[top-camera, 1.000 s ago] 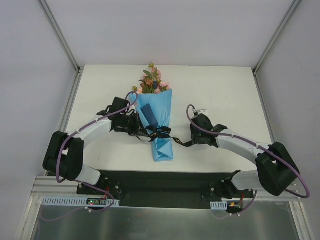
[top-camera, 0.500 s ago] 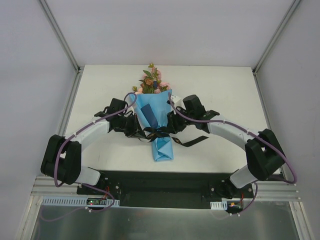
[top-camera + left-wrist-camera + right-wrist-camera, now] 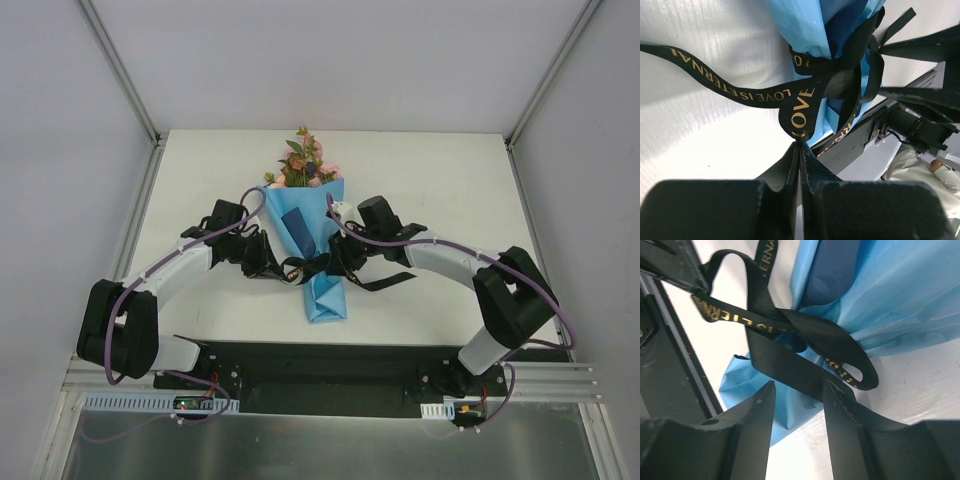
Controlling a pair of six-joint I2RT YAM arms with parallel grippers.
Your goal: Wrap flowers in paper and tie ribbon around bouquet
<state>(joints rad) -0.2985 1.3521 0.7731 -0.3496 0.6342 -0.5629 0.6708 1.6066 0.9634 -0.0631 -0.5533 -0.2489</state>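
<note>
Right arm (image 3: 440,262) reached paper (image 3: 322,205) holding flowers (image 3: 300,165), jaws spread, maybe astride ribbon (image 3: 390,281) that left jaws pinch

A white worktop (image 3: 440,180) fills the middle of the overhead view, evenly lit, with only soft shadows. Plain pale walls close it in: a back wall (image 3: 330,60), a left wall (image 3: 60,150) and a right wall (image 3: 600,160). Slanting metal posts (image 3: 120,70) mark the back corners. At the near edge lie a black plate (image 3: 330,365), a metal rail (image 3: 330,402) and a shiny grey sheet (image 3: 320,445). In the left wrist view, a person's pale sleeve (image 3: 912,167) shows beyond the worktop.
</note>
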